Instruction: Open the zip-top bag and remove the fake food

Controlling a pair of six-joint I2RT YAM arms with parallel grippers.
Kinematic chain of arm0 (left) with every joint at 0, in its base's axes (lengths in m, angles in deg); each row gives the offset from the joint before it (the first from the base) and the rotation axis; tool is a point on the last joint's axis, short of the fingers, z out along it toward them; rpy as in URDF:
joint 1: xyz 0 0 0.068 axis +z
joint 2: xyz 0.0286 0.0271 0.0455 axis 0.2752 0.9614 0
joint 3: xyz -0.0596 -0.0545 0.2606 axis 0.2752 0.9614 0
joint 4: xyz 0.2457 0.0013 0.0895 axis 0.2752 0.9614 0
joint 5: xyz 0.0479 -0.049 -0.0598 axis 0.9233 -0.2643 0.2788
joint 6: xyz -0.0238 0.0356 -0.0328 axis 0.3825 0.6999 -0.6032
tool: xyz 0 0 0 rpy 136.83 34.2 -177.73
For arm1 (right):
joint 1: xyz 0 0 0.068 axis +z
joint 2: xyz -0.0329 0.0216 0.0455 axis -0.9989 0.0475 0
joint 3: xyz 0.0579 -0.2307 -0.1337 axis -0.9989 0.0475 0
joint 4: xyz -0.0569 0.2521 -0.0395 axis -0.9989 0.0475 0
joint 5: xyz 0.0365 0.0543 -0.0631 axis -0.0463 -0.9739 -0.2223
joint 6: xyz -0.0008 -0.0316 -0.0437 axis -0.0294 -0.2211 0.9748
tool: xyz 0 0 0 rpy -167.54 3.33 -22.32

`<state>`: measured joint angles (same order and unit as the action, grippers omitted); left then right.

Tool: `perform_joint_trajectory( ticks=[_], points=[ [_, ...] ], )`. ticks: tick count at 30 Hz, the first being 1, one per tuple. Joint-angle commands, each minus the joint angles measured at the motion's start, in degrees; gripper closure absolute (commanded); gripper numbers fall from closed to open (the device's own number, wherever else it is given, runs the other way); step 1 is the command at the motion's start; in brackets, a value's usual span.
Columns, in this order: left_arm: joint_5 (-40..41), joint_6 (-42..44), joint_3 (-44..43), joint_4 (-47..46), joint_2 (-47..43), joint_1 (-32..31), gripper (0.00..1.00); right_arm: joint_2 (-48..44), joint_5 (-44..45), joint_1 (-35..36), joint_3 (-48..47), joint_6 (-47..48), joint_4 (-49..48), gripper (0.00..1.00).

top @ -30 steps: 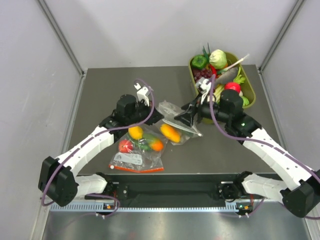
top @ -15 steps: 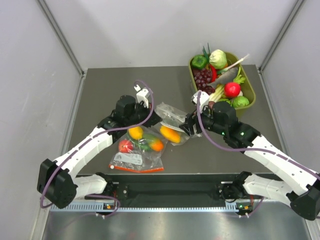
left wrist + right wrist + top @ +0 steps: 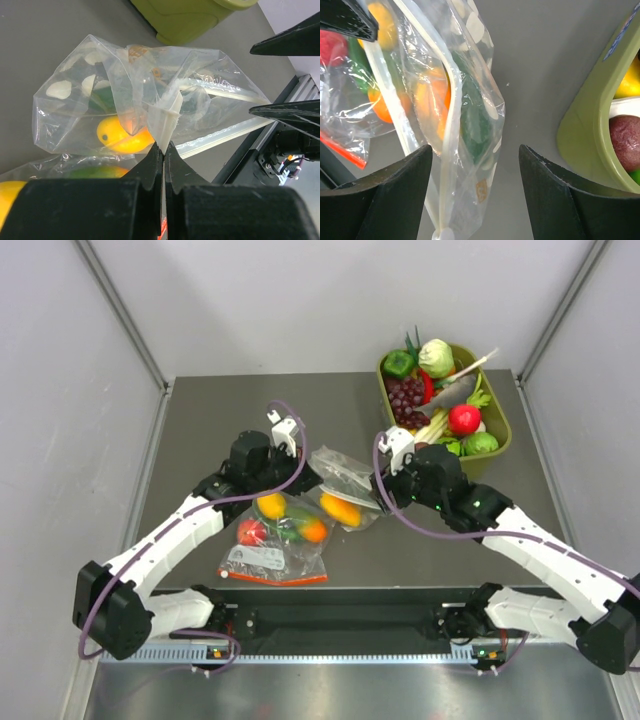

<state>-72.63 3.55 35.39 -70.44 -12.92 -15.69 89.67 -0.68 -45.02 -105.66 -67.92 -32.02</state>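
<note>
The polka-dot zip-top bag (image 3: 345, 480) lies mid-table, partly lifted. Inside it are the yellow-orange mango (image 3: 341, 508) and the dark green cucumber piece (image 3: 475, 120). My left gripper (image 3: 305, 476) is shut on a fold of the bag's plastic at its left edge; in the left wrist view the closed fingertips (image 3: 163, 148) pinch the white fold above the mango (image 3: 122, 140). My right gripper (image 3: 381, 492) is open at the bag's right end. In the right wrist view its jaws (image 3: 475, 150) straddle the bag and its white zip strip (image 3: 447, 150) without touching.
A plain clear bag with a red zip strip (image 3: 272, 545) holds small round fruits just left of and below the polka-dot bag. A green bin (image 3: 500, 425) full of toy produce stands at the back right, close behind my right wrist.
My right wrist has swung down toward the bag, so its open jaws now straddle the bag's right end. My left gripper has kept its hold and barely moved.
</note>
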Motion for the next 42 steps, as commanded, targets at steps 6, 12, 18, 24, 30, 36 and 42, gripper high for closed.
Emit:
perform_joint_trajectory(
  ticks=[6,12,18,24,30,36,42],
  points=[
    [-0.5,1.4,-2.2,-0.6,-2.4,-0.2,1.00,3.5,1.4,0.7,0.4,1.2,-2.9,0.34],
    [-1.2,2.3,-2.2,0.6,-2.6,-0.2,1.00,5.7,3.0,0.7,-0.1,0.3,-5.8,0.65],
    [-0.7,5.1,-2.2,3.7,-2.3,-0.2,1.00,4.7,4.5,0.7,-2.5,-1.8,-6.6,0.76],
    [-1.7,8.7,-3.3,7.3,-1.3,-0.2,1.00,3.6,11.9,0.0,-2.9,-7.5,-7.8,1.00],
    [-0.9,11.1,-4.9,14.2,-1.6,-0.2,1.00,1.0,12.5,-6.3,0.3,-14.4,-12.9,1.00],
    [-1.0,13.5,-6.0,19.5,-1.9,-0.2,1.00,1.0,10.5,-10.4,1.1,-17.6,-15.6,1.00],
    [-2.3,13.0,-6.0,18.4,-2.3,-0.2,1.00,3.0,8.7,-10.4,0.8,-16.5,-15.1,0.96]
  ],
)
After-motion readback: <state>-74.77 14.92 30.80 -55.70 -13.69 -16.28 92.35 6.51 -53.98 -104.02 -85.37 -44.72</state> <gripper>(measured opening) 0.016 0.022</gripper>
